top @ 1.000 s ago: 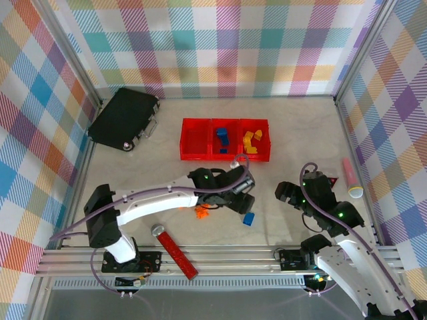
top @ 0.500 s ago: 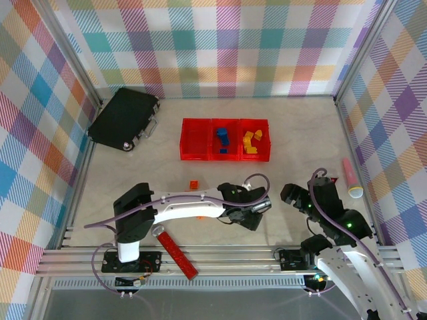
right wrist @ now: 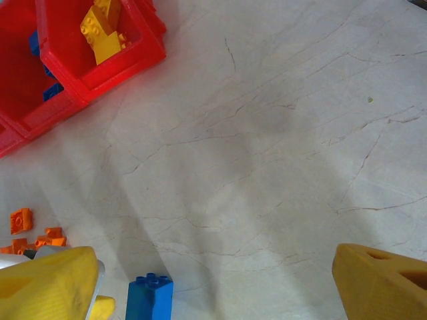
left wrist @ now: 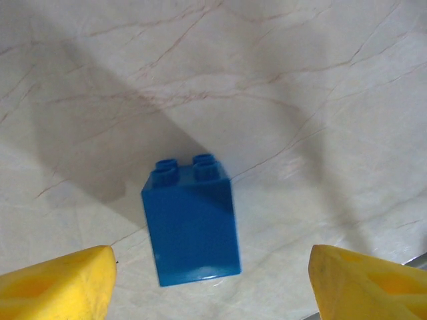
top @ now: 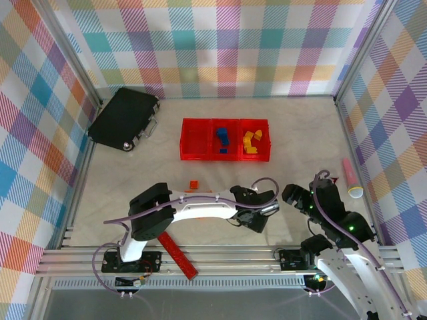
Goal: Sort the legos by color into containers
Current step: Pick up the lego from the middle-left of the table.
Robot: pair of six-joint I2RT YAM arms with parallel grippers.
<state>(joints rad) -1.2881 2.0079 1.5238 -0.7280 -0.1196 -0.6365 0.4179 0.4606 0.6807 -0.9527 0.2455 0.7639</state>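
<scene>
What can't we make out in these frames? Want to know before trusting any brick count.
Blue brick: top view, hidden under the left tool.
Orange legos: top view, the left arm lies over the cluster; right wrist view, the left edge cuts it. Count unknown.
Red bins: right wrist view, cut off by the top-left edge.
Leftmost bin: top view, too small to tell orange bricks from red floor.
</scene>
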